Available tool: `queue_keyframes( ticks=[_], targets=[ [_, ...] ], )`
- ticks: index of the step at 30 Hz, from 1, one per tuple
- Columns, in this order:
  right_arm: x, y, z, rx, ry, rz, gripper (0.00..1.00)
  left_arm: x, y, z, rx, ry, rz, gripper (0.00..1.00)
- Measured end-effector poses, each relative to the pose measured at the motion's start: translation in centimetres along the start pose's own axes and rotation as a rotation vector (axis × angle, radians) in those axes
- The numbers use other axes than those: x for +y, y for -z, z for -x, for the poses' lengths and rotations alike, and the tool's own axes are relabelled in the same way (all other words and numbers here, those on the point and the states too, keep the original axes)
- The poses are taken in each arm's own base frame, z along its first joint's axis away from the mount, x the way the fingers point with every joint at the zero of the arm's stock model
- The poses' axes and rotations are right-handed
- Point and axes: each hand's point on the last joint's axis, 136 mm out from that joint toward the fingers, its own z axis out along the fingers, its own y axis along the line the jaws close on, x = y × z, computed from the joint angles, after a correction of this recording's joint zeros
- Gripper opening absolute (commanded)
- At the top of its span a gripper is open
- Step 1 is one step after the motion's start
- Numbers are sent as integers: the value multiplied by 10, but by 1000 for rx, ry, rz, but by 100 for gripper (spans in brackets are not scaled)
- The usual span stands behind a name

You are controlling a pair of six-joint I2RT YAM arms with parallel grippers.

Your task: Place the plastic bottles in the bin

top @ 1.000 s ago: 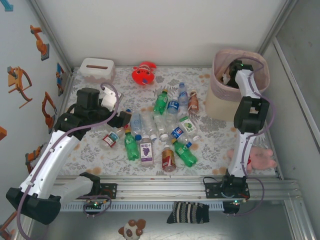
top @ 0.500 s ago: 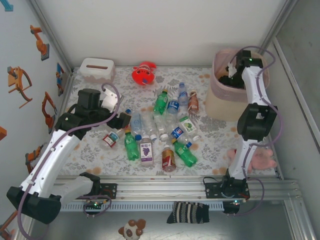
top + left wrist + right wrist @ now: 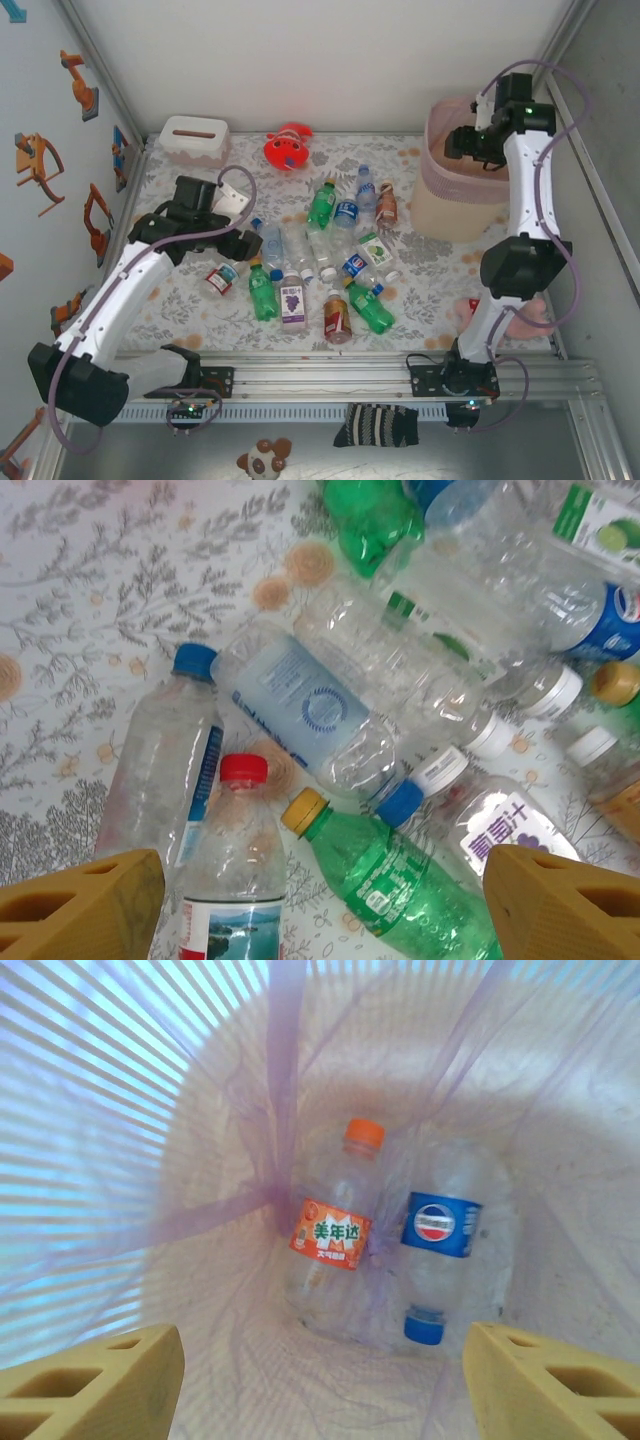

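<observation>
Below left claw [image 3: 322,905], cropped plastic bottles [image 3: 300,712]

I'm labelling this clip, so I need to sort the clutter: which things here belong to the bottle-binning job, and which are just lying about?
Job: the bin; plastic bottles on the patterned cloth; orange-capped bottle and blue-capped bottle already inside it.
Lying about: red plush toy; white tissue box; pink plush toy.

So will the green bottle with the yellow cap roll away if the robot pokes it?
Probably a bit: the green bottle lies on its side. It looks empty, so likely light and squashy. The red-capped bottle beside it might block it.
</observation>
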Motion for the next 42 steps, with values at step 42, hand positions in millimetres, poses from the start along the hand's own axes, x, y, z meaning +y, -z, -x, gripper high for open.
queue_keyframes(
  ticks=[42],
  targets=[
    [20, 86, 13, -196, 28, 24, 72, 50, -80, -170, 750, -83, 170, 82]
  ],
)
